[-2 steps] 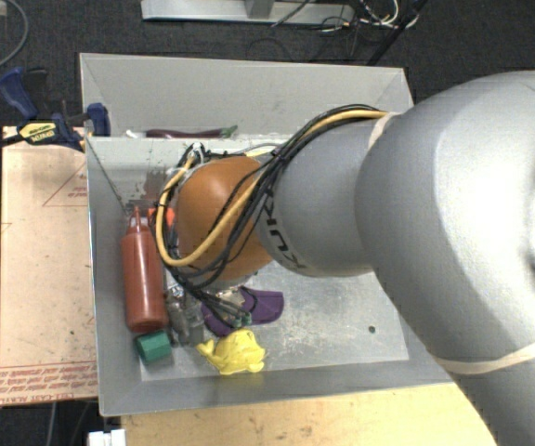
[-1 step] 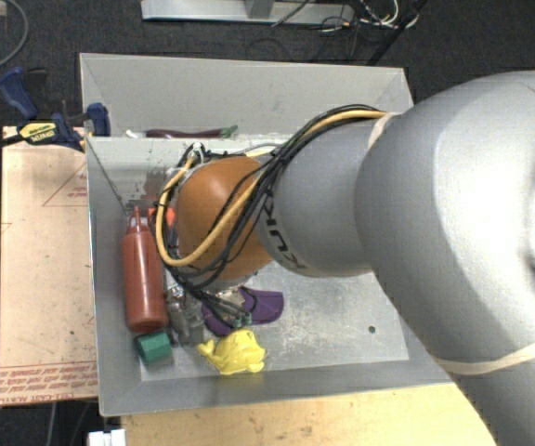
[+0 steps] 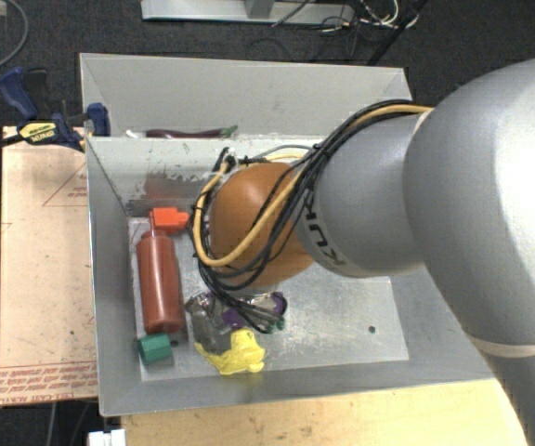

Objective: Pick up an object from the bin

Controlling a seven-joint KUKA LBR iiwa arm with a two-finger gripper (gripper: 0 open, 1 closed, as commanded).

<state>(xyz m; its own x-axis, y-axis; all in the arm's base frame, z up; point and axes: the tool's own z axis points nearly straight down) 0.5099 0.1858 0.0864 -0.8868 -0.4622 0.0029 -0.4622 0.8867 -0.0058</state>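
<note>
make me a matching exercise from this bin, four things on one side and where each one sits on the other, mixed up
Things:
1. orange block
2. green block
3. yellow lump
4. red tube

Places:
a. lying along the left wall of the bin
b. lower-left corner of the bin floor
c. at the red tube's upper end
d. just below the pincer, by the lower wall

Pairs: 1-c, 2-b, 3-d, 4-a

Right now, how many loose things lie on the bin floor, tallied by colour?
small orange block: 1
long dark-red cylinder: 1
small green block: 1
yellow soft lumpy thing: 1
purple thing, partly hidden: 1
Total: 5
</note>
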